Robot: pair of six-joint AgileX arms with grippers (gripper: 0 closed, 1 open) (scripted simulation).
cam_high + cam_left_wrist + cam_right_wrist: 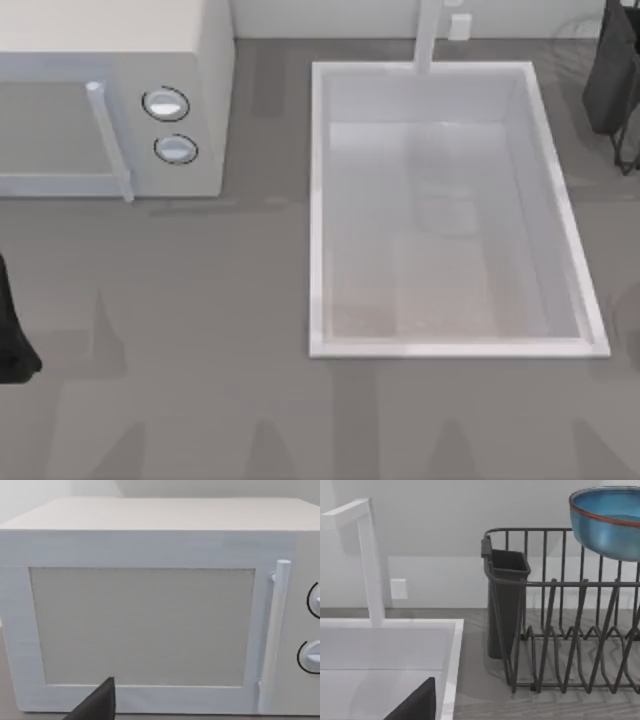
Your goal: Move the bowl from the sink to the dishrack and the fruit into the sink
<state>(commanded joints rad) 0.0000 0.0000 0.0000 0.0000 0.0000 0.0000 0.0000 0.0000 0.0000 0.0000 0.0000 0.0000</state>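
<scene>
**Bowl above the dishrack, sink basin bare**

The sink (318, 200), a white rectangular basin with a raised rim, sits in the grey counter (200, 400) right of centre in the top view, and its floor lies bare. A white faucet (428, 35) rises from its far rim. To its left stands a white microwave (200, 60) with two round knobs (166, 103) and a bar handle (108, 140) on its door.

In the right wrist view, the blue bowl (610, 522), teal inside with a reddish-brown rim, appears high up over the dark wire dishrack (570, 630). Whether it touches the wires or hangs apart from them cannot be told. A dark cutlery cup (506, 600) hangs at the rack's end nearest the sink (452, 655), and nothing can be seen inside it from this angle. In the top view the rack shows as dark wires and a dark block at the far right edge (612, 80).

The left arm (12, 330) sits at the counter's left edge. One dark finger of the left end effector (97, 705) faces the microwave door (145, 625). A dark finger of the right end effector (417, 705) shows over the sink's rim. For both, whether they are wide or narrow cannot be told.
</scene>
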